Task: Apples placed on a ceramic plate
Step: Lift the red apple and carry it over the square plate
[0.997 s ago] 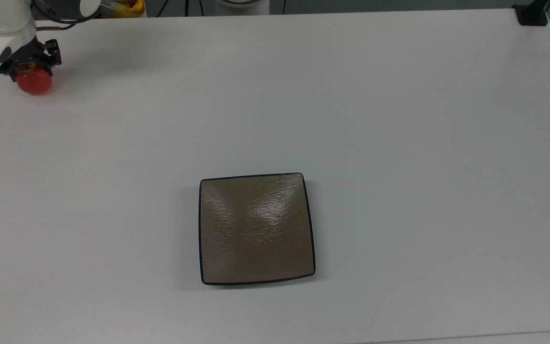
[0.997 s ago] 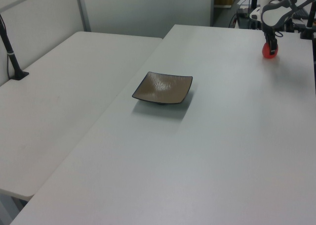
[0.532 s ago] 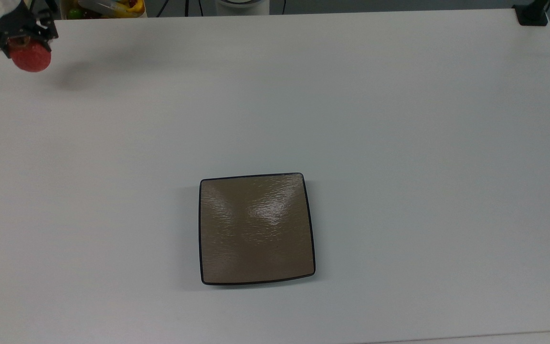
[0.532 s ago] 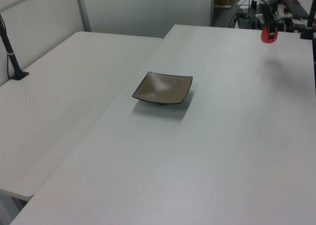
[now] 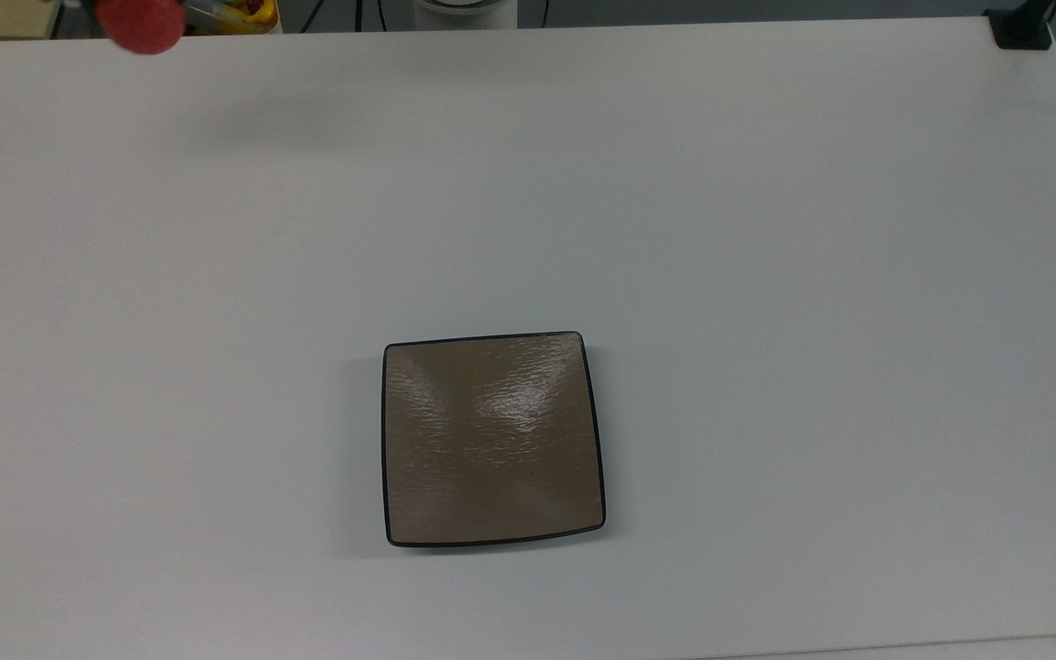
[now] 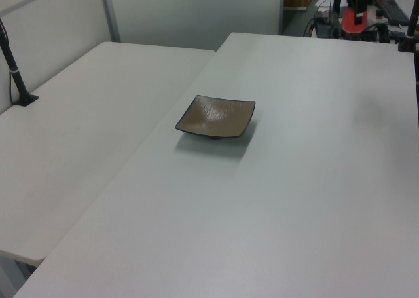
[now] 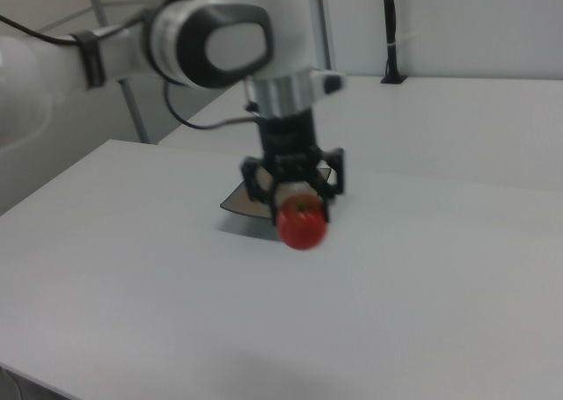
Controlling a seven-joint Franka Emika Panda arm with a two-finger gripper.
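Observation:
A small red apple point(image 7: 302, 225) hangs in the air, with my gripper point(image 7: 299, 208) shut on its top, well above the white table. The same apple point(image 5: 140, 25) sits at the top view's upper left edge, and the apple point(image 6: 354, 20) is at the left view's upper right. The square brown ceramic plate point(image 5: 491, 440) with a thin black rim lies bare on the table, far from the apple. In the right view the plate point(image 7: 236, 202) peeks out behind the gripper. The plate point(image 6: 215, 116) is near the middle in the left view.
The white table point(image 5: 766, 275) stretches wide around the plate. A second white table point(image 6: 78, 134) adjoins it on the left view's left. A black clamp post point(image 5: 1023, 27) stands at the top view's upper right corner. Coloured clutter point(image 5: 239, 11) lies beyond the far edge.
The gripper has lifted the apple off the table and carried it up and to the top view's right, along the far edge. The plate has not moved.

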